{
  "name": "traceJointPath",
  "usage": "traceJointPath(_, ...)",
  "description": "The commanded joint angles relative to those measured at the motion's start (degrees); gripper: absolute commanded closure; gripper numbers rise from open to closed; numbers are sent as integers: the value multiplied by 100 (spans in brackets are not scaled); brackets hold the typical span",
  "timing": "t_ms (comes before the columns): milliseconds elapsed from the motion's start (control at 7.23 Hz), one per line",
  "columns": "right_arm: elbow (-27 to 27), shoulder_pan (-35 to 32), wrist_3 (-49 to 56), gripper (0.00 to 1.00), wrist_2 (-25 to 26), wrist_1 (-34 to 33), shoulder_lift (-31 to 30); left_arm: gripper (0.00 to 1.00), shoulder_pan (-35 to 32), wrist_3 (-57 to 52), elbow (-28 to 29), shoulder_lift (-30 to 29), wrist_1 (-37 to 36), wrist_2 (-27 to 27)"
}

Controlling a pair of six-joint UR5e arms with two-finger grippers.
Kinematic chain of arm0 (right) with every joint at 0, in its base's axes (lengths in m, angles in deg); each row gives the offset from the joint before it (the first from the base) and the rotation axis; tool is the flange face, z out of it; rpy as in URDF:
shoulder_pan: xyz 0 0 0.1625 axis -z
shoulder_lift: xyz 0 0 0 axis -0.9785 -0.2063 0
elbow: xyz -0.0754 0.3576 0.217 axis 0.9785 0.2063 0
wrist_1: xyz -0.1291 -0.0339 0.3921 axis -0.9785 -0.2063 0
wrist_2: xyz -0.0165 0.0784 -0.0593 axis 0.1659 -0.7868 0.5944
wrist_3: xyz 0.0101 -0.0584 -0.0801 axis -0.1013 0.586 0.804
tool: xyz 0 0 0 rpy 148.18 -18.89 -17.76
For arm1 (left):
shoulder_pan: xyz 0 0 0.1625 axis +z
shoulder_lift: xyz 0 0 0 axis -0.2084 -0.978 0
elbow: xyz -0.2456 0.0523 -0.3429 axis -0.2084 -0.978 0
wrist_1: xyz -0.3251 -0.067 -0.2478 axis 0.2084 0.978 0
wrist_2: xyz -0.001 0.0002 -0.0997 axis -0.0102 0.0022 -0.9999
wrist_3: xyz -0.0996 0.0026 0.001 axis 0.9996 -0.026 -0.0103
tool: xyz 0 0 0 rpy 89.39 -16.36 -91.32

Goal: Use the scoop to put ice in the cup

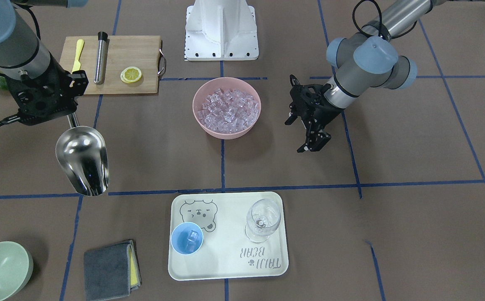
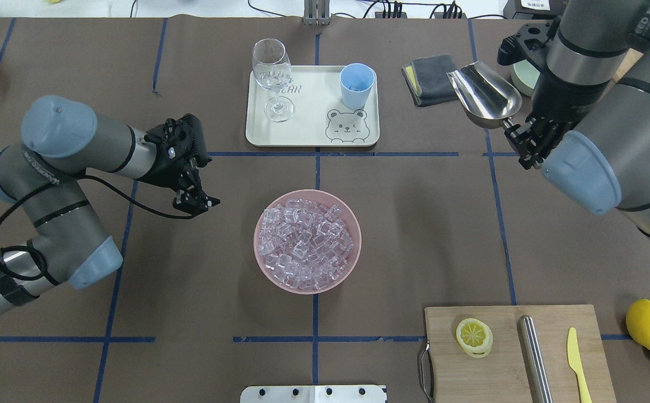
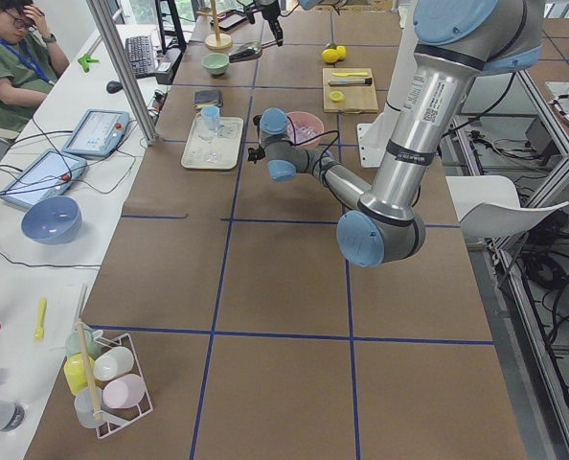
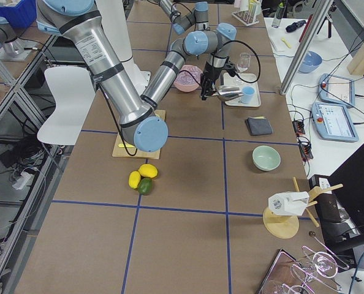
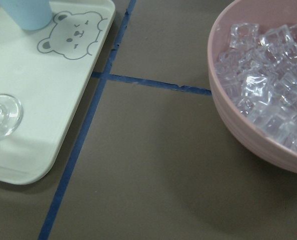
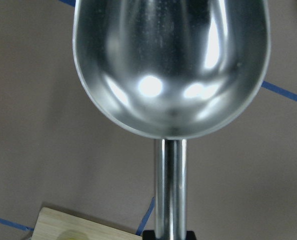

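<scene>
My right gripper (image 2: 518, 133) is shut on the handle of the steel scoop (image 2: 484, 95), holding it in the air beside the grey cloth. The scoop's bowl (image 6: 171, 65) is empty; it also shows in the front view (image 1: 82, 161). The light-blue cup (image 1: 187, 238) stands on the cream tray (image 1: 225, 267) with a little ice (image 1: 191, 237) in it. A pink bowl (image 2: 352, 246) at the table's middle is full of ice cubes (image 2: 305, 243). My left gripper (image 1: 298, 133) is open and empty, low beside the pink bowl.
A clear wine glass (image 1: 262, 219) stands on the tray next to the cup. A cutting board (image 1: 142, 54) holds a lemon slice, a steel cylinder and a yellow knife. A grey cloth (image 1: 110, 269) and a green bowl (image 1: 0, 269) lie near the scoop. Lemons (image 2: 648, 323) sit by the board.
</scene>
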Motion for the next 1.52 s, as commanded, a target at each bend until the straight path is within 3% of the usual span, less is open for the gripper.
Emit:
traceJointPath(0,-150,-15,56,100,-3,20,-289,0,-711,-290,-95,34,-465,-96)
traceJointPath(415,-317,-50,83,100,-12,704,-957,0,-1844,-820,106,788,-622,-78)
traceJointPath(553,-352,-59,101,100,-12,723,-1072,0,-2379,-820,107,981,-1059,-235)
traceJointPath(691,-361,-94,179,100,-12,723,-1177,0,-2967,-828,72,992,-1925,-741)
traceJointPath(968,-483,-138,145,100,-21,723,-1388,0,-3971,-863,115,1018,-2948,-843)
traceJointPath(1106,-510,-156,127,100,-47,723,-1476,0,-4367,-820,151,992,-3840,-826)
traceJointPath(1244,-502,-165,127,100,-56,723,-1486,0,-4658,-846,125,1027,-4249,-834)
traceJointPath(1382,-501,-165,110,100,-65,723,-1538,0,-4765,-863,125,1462,-4306,-852)
